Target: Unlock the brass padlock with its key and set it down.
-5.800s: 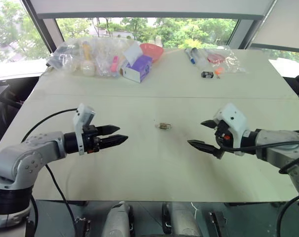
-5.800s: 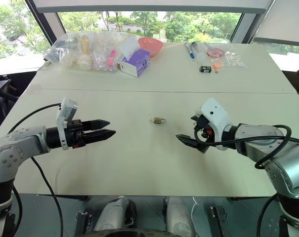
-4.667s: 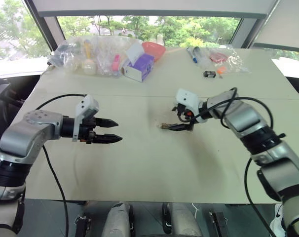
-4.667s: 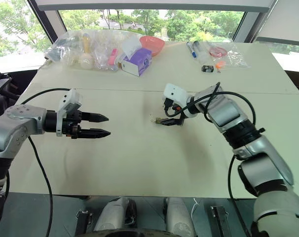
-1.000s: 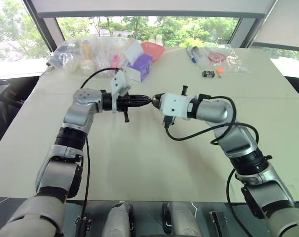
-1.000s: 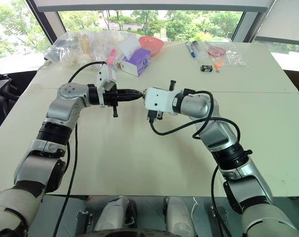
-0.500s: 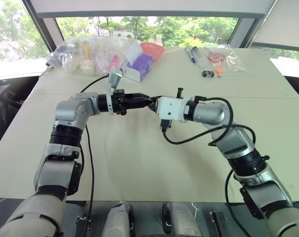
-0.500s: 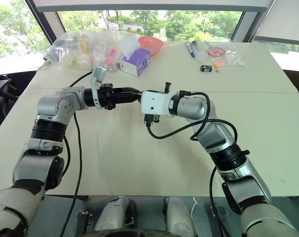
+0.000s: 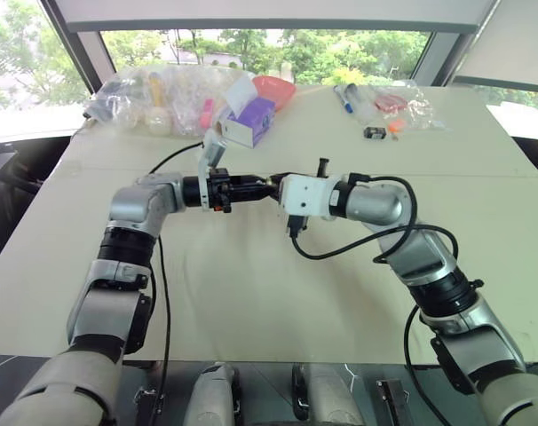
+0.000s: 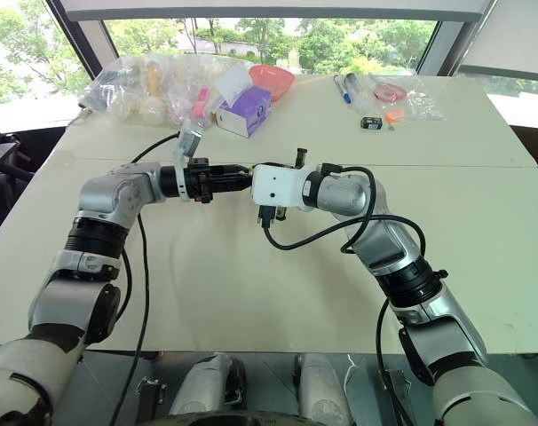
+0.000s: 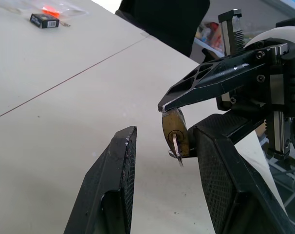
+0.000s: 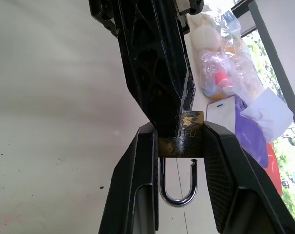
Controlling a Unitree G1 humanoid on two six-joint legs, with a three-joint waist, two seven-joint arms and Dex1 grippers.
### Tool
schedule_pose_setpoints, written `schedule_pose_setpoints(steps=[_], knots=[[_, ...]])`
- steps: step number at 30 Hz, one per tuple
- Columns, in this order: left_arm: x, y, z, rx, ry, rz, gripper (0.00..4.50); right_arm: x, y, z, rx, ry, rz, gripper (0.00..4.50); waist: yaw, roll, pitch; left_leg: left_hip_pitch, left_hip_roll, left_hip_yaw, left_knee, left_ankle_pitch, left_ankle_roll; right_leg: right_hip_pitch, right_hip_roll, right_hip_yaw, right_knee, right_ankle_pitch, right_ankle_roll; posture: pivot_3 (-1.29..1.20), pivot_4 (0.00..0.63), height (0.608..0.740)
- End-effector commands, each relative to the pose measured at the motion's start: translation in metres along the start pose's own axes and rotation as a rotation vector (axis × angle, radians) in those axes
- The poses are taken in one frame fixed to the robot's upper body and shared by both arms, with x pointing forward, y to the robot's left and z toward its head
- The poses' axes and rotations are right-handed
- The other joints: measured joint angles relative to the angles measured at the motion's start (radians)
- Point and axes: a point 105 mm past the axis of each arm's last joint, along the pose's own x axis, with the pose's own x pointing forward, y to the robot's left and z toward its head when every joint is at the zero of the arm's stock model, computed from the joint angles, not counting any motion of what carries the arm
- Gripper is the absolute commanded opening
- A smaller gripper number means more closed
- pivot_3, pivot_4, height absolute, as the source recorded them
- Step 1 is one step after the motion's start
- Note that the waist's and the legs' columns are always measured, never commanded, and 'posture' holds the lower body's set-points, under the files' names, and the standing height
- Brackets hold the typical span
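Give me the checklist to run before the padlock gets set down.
1. Right hand clamped on the tiny yellow-brown brass padlock: ok.
2. Thin silvery shackle released, one end free of the body: ok.
3. Small silver key seated in the keyhole: ok.
4. Left hand open, fingers either side of the key: ok.
5. Left hand fully clear of the padlock: cannot tell, one finger sits very close.
6. Padlock resting on the pale table: not ok, held above it.

Brass padlock (image 12: pixel 181 140) dull, tarnished metal w/ shiny steel shackle (image 12: pixel 177 187); table (image 9: pixel 278 302) matt, smooth.
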Motion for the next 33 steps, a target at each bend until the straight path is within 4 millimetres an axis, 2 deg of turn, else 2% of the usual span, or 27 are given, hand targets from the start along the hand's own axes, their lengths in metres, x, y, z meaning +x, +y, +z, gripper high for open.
schedule_pose_setpoints(steps=[1,2,6,13,18,19,20,21,24,27,33], knots=[[0.006,-0.006,0.008,0.024,-0.003,-0.031,1.86,-0.006,-0.018,0.024,-0.061,-0.073,-0.074,0.67,0.000,0.000,0.000,0.000,0.000,0.000,0.000,0.000,0.000,0.000,0.000,0.000,0.000,0.000,0.000,0.00,0.150,0.734],[0.006,-0.006,0.008,0.027,-0.002,-0.031,1.86,-0.006,-0.018,0.024,-0.061,-0.074,-0.073,0.67,0.000,0.000,0.000,0.000,0.000,0.000,0.000,0.000,0.000,0.000,0.000,0.000,0.000,0.000,0.000,0.00,0.150,0.734],[0.008,-0.007,0.008,0.033,-0.003,-0.034,0.06,-0.006,-0.017,0.025,-0.059,-0.077,-0.069,0.67,0.000,0.000,0.000,0.000,0.000,0.000,0.000,0.000,0.000,0.000,0.000,0.000,0.000,0.000,0.000,0.00,0.150,0.734],[0.012,-0.007,0.010,0.052,-0.013,-0.026,0.01,-0.006,-0.014,0.025,-0.048,-0.077,-0.059,0.67,0.000,0.000,0.000,0.000,0.000,0.000,0.000,0.000,0.000,0.000,0.000,0.000,0.000,0.000,0.000,0.00,0.150,0.734],[0.004,-0.008,0.019,0.032,-0.063,-0.021,0.00,-0.016,-0.018,0.013,-0.002,-0.026,-0.089,3.18,0.001,0.000,0.000,0.000,0.000,0.000,0.000,0.000,0.000,0.000,0.000,0.000,0.000,0.000,0.000,0.00,0.150,0.734],[0.001,-0.008,0.020,0.028,-0.072,-0.022,0.00,-0.020,-0.021,0.007,0.003,0.001,-0.117,3.79,0.001,0.000,0.000,0.000,0.000,0.000,0.000,0.000,0.000,0.000,0.000,0.000,0.000,0.000,0.000,0.00,0.150,0.734],[-0.002,-0.008,0.020,0.027,-0.076,-0.023,0.00,-0.023,-0.022,0.002,0.015,0.025,-0.139,4.25,0.003,0.000,0.000,0.000,0.000,0.000,0.000,0.000,0.000,0.000,0.000,0.000,0.000,0.000,0.000,0.00,0.150,0.734],[-0.004,-0.008,0.021,0.028,-0.081,-0.023,0.00,-0.028,-0.020,-0.001,0.072,0.028,-0.155,4.39,0.002,0.000,0.000,0.000,0.000,0.000,0.000,0.000,0.000,0.000,0.000,0.000,0.000,0.000,0.000,0.00,0.150,0.734],[-0.009,-0.008,0.024,0.020,-0.102,-0.016,0.00,-0.039,-0.019,0.004,0.289,-0.033,-0.217,4.39,0.002,0.000,0.000,0.000,0.000,0.000,0.000,0.000,0.000,0.000,0.000,0.000,0.000,0.000,0.000,0.00,0.150,0.734],[-0.013,-0.016,0.027,-0.002,-0.116,-0.060,0.00,-0.054,-0.033,0.016,0.513,-0.124,-0.342,4.39,-0.001,0.000,0.000,0.000,0.001,-0.001,0.000,0.000,0.000,0.000,0.000,0.000,0.001,0.000,0.000,0.00,0.150,0.734],[-0.011,-0.030,0.028,-0.017,-0.114,-0.133,0.00,-0.054,-0.035,0.015,0.543,-0.101,-0.373,4.39,0.003,0.000,0.000,0.000,0.000,-0.002,0.000,0.000,0.000,0.001,0.000,0.000,0.000,0.000,0.000,0.00,0.150,0.734]])
